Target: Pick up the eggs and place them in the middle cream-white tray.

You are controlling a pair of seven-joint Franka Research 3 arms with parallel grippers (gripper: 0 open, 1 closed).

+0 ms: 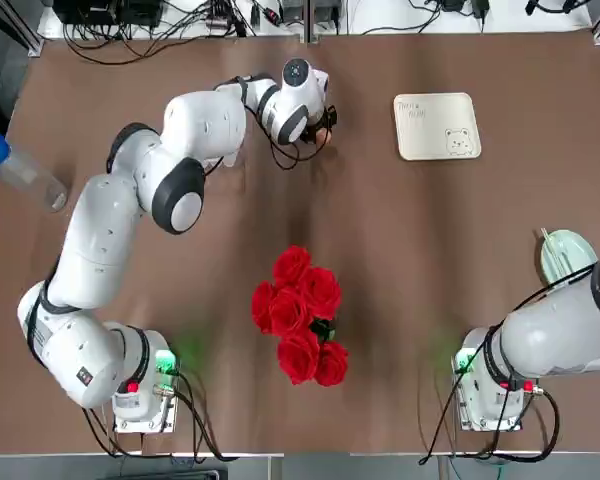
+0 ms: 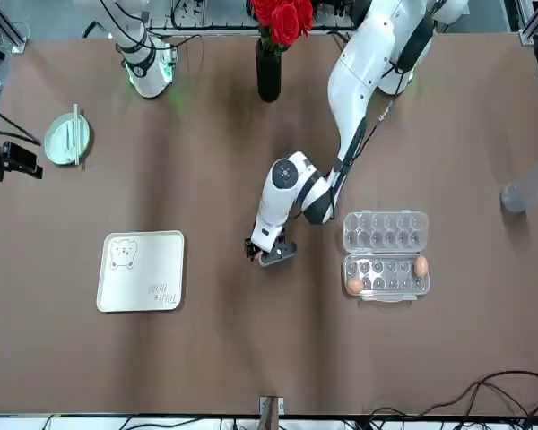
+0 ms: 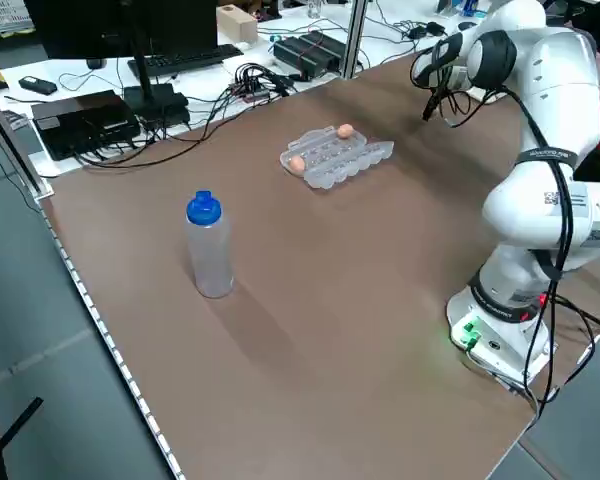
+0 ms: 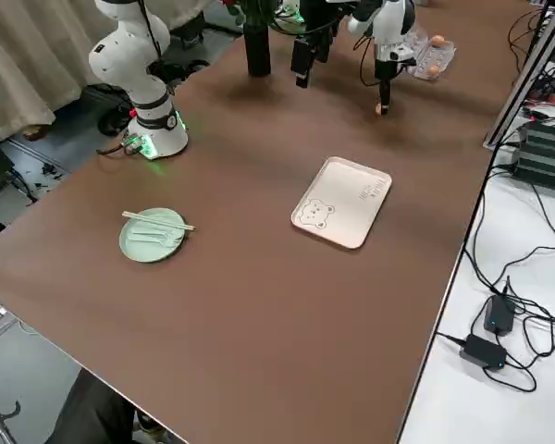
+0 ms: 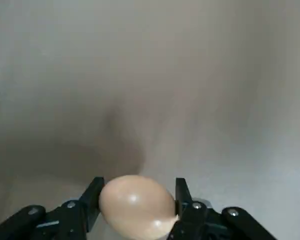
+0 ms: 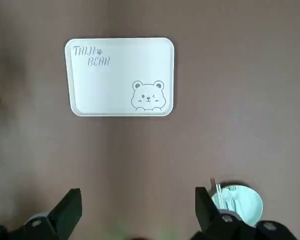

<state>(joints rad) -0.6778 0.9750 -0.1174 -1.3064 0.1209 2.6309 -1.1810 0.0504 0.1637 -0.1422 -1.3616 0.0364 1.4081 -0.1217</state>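
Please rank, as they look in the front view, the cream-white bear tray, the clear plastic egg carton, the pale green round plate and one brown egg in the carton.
1. Clear plastic egg carton, opened flat.
2. Cream-white bear tray, only slightly smaller, nearly alike.
3. Pale green round plate.
4. Brown egg.

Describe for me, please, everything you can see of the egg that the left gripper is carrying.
The egg is small, oval and light brown-orange, with a smooth, slightly glossy shell that shows no cracks. It lies crosswise between the two black fingers of the left gripper, which press on its opposite ends. It hangs above bare brown table, between the clear egg carton and the cream-white tray, touching nothing but the fingers.
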